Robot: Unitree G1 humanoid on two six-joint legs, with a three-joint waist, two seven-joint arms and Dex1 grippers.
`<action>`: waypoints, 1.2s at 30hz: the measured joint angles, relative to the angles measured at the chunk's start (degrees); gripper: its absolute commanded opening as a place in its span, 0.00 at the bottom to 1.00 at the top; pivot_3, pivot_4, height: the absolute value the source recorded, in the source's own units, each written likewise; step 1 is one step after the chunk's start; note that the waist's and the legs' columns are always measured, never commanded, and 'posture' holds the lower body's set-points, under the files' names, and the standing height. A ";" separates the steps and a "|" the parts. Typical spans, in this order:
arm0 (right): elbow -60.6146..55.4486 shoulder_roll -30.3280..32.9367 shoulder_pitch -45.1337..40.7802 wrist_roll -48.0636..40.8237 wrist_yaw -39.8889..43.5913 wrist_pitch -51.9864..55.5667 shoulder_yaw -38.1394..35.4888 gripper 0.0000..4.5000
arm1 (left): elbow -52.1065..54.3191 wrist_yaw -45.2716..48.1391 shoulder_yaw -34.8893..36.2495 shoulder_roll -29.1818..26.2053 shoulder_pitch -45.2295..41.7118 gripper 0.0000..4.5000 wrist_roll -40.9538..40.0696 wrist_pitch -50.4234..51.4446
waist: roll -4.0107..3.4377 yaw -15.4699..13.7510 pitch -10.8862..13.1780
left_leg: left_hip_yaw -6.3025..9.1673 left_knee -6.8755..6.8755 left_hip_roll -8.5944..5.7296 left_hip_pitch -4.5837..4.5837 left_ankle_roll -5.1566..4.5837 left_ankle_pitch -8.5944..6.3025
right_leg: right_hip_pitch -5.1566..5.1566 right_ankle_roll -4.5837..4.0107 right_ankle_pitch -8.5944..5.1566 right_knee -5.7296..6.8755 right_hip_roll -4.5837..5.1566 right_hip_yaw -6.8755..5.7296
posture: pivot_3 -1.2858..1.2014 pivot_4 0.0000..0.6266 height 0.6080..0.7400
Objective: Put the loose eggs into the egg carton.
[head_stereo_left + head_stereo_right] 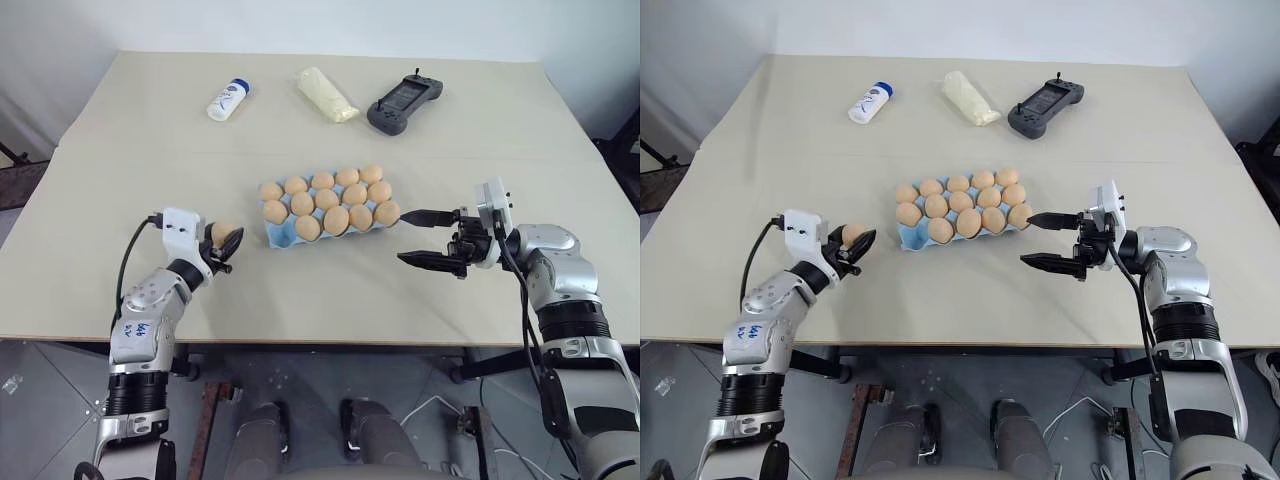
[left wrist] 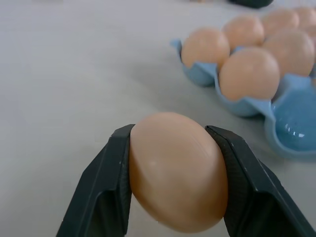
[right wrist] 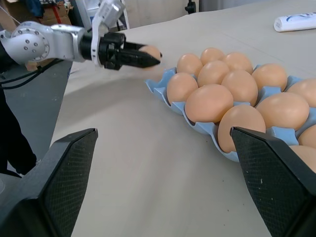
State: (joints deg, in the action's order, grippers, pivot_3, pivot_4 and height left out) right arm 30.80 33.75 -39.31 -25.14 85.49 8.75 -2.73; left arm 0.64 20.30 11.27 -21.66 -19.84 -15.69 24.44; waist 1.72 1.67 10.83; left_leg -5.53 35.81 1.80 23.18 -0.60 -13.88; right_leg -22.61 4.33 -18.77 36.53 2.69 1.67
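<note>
Tan-orange smooth egg [image 2: 177,170] clamped in L gripper [image 1: 226,245]; R gripper [image 1: 418,238] apart, by blue carton [image 1: 283,234].

The egg carton [image 2: 291,123] and its far eggs [image 2: 296,15] run off the frame edge.

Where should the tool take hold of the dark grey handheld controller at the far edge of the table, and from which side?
Probably from above, across the narrower middle of the dark grey handheld controller, between its two bulging end grips. It lies flat on the beige table, so no side offers an edge to get under, and the waist looks slimmer than the ends.
</note>
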 measured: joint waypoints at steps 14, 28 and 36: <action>-1.95 0.05 1.16 -0.05 -1.45 0.11 -0.47 1.00 | -4.90 15.91 -10.15 -3.53 -12.19 0.42 0.79 -5.66 | 0.00 0.09 0.00 | -0.03 0.04 0.00 0.00 -0.15 0.08 | 0.00 0.00 0.00 0.02 -0.02 0.02 | 0.52 0.24 1.00; -8.97 0.15 7.37 -0.65 -4.90 2.29 -2.26 1.00 | -12.90 18.61 -12.35 -1.16 -14.93 0.98 3.46 -9.23 | 0.00 -0.01 0.00 | -0.02 0.17 0.00 0.02 -0.20 0.09 | -0.01 0.00 0.00 0.19 -0.01 0.04 | 0.52 0.24 1.00; -9.88 0.15 7.43 -0.75 -5.59 2.52 -2.27 1.00 | -12.30 17.58 -10.63 -1.39 -14.93 0.99 3.14 -8.35 | 0.00 0.04 0.00 | -0.01 0.21 0.00 0.00 -0.20 0.10 | -0.02 0.00 0.00 0.29 0.00 0.05 | 0.52 0.24 1.00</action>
State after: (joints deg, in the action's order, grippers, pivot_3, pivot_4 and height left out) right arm 20.91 33.90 -31.88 -25.89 79.90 11.26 -5.00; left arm -11.66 37.88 0.64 -23.04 -34.76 -12.55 16.09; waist 1.72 1.70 10.83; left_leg -5.54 36.02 1.80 23.18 -0.79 -13.78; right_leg -22.63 4.33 -18.77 36.82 2.68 1.72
